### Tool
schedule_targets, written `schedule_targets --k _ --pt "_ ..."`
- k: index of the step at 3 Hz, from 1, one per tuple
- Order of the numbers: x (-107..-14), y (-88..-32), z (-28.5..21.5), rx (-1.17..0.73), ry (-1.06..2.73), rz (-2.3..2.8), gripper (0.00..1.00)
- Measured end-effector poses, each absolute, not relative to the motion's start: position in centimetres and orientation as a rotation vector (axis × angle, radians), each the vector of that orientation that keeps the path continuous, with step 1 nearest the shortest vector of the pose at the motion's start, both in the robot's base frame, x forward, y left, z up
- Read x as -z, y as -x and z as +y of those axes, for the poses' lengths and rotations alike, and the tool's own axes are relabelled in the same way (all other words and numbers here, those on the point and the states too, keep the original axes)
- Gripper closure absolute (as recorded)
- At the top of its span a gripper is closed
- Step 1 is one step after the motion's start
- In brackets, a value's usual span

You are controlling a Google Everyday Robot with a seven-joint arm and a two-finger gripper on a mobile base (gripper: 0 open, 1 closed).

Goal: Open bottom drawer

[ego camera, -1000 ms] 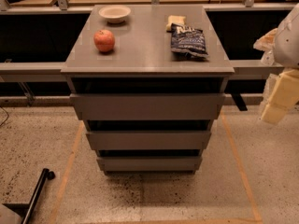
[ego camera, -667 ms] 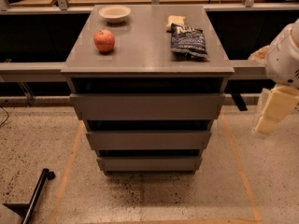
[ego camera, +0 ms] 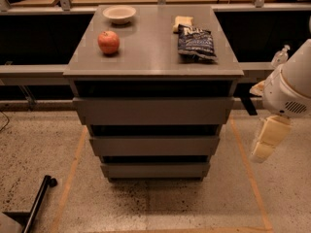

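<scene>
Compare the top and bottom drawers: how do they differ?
The top drawer looks wider and taller than the bottom drawer. The top drawer sits under the countertop, the bottom drawer near the floor. Both are grey, flat, handleless. The tool hangs right of them, touching neither.

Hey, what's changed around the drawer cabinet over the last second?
The tool moved lower and slightly leftward, and now hangs off the cabinet's right side, touching nothing. The bottom drawer is as it was; the apple, bowl and chip bag on top have not moved.
</scene>
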State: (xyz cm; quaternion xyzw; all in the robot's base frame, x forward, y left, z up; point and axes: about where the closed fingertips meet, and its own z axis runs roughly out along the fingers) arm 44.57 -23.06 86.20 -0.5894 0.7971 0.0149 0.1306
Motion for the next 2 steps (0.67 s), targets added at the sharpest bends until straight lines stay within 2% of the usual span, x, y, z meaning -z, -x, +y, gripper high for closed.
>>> schedule_targets --k 1,2 --pt "-85.4 -44.3 -22.9 -0.007 1.732 2.348 0.00" --pt "-80.9 -44.2 -22.4 -0.052 1.726 2.382 0.00"
